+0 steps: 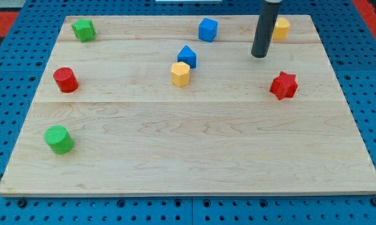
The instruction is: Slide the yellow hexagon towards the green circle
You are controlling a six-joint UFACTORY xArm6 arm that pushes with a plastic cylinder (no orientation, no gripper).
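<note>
The yellow hexagon [180,74] lies near the middle of the wooden board, just below and touching a blue block [187,56]. The green circle [59,139] sits near the board's left edge, toward the view's bottom. My tip [258,55] is at the upper right of the board, well to the right of the yellow hexagon and apart from it. It stands just left of and below a yellow block [280,28] and above a red star [283,85].
A green star-like block [83,29] is at the top left. A red circle [65,80] is at the left. A blue cube [207,29] is at the top centre. The wooden board [194,156] lies on a blue pegboard.
</note>
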